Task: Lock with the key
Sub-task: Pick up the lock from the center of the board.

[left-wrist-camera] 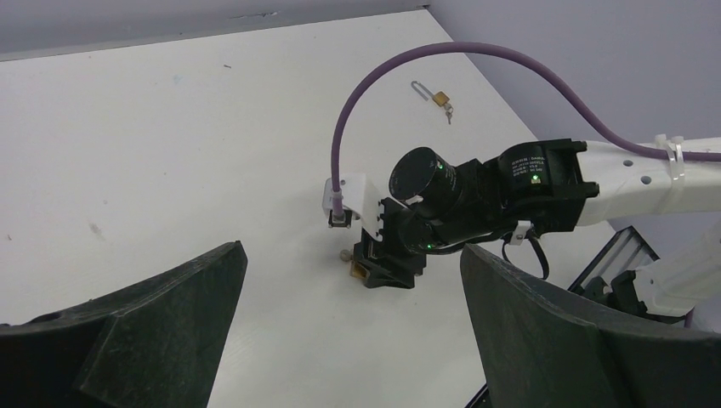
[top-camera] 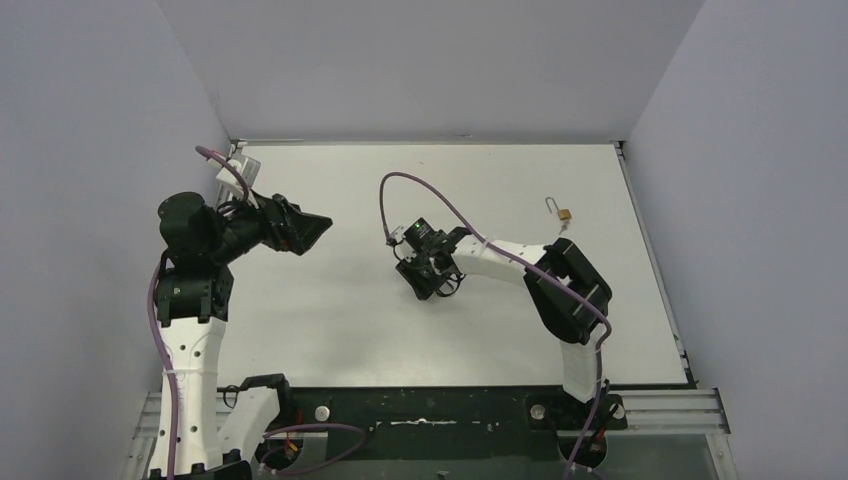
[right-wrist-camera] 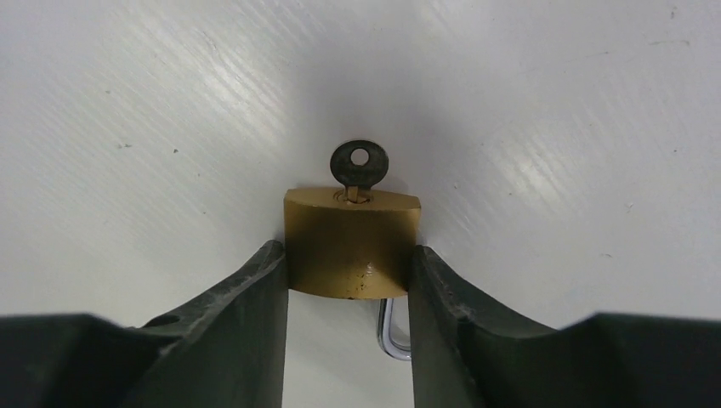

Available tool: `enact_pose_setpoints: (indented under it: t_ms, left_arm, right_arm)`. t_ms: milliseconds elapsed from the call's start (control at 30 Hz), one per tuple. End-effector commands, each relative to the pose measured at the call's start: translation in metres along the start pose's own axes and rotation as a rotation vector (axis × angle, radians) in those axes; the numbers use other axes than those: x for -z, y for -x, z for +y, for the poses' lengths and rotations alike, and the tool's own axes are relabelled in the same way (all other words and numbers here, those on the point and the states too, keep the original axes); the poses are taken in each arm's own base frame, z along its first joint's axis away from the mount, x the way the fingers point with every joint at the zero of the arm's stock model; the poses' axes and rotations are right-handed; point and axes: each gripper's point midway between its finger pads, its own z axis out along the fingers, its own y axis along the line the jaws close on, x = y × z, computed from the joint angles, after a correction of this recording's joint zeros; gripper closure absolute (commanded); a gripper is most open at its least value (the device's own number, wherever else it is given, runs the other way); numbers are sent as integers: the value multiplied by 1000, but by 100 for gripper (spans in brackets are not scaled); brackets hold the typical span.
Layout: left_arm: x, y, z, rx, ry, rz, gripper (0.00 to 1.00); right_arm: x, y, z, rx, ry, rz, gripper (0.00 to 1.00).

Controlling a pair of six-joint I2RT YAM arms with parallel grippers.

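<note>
Padlock (right-wrist-camera: 351, 245): brass body, silver shackle (right-wrist-camera: 393, 336), well left of the second padlock (top-camera: 564, 213).
Key (right-wrist-camera: 359, 163): dark, round-holed head, inserted in the Padlock.
Right gripper (right-wrist-camera: 347, 263): clamped on the Padlock's sides.
Left gripper (top-camera: 308, 232): jaws spread, empty.

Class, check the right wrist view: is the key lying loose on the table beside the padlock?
No, the key stands inserted in the keyhole of the brass padlock, which the right claw grips.
</note>
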Motion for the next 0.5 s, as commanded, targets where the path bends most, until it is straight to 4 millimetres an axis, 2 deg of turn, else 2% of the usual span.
enact_pose_setpoints:
  t_ms: [0,133,233,300,367,467]
  left_arm:
    - [2,7,-3,-23,-10,-29,3]
    - [1,3,0,-17,-1,-31,3]
    - [0,-3,8,17,34,-38,3]
    - [-5,-10,14,60,38,-45,3]
    - [-12,-19,18,119,20,-56,3]
    - [-24,-29,19,269,-46,-68,3]
  right_arm:
    - [-2,-13,-3,-18,-36,24,77]
    - [8,-4,-3,-64,-48,-26,84]
    - [35,21,3,-116,-10,-126,91]
    - [62,45,17,-160,103,-221,92]
    - [104,73,35,-176,262,-351,91]
    - [158,100,60,-138,454,-501,92]
